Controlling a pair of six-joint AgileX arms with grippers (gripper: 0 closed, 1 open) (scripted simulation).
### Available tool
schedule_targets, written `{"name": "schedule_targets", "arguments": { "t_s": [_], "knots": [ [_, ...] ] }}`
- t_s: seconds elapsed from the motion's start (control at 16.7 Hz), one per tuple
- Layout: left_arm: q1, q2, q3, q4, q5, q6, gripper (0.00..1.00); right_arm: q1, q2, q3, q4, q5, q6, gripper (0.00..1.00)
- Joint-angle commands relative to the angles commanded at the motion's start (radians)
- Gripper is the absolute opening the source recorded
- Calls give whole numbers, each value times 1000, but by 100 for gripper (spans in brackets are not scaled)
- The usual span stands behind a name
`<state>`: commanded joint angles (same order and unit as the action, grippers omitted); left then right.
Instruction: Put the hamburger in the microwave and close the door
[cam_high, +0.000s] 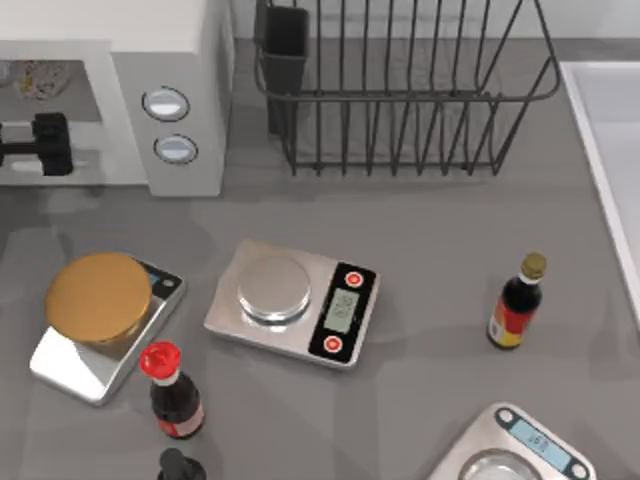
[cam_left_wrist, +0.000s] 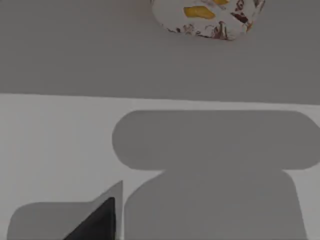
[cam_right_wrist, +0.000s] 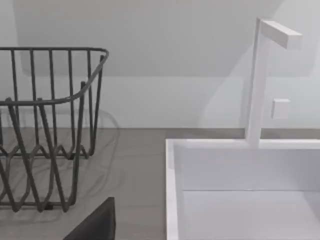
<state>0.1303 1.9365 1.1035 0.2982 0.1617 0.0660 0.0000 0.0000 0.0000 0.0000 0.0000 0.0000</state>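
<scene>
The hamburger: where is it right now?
The hamburger lies inside the microwave at the top view's upper left, just behind the left gripper reaching into the cavity; the left wrist view shows it resting on the cavity floor.

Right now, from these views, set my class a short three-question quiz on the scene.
1. True or false: the hamburger lies inside the microwave.
2. The left gripper reaches into: A the microwave, B the wire rack, C the sink.
3. Fill in: the golden-brown disc rests on a ___.
Key: 1 true; 2 A; 3 scale.
</scene>
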Motion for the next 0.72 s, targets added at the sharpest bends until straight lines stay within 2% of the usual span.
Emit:
{"name": "schedule_targets", "arguments": {
  "t_s": [0.24, 0.72],
  "knots": [
    [-22, -373, -203, -50, -28, -14, 100, 0, 0, 0, 0, 0, 0, 100],
    [-75, -1371, -695, -175, -98, -42, 100, 0, 0, 0, 0, 0, 0, 100]
  ]
}}
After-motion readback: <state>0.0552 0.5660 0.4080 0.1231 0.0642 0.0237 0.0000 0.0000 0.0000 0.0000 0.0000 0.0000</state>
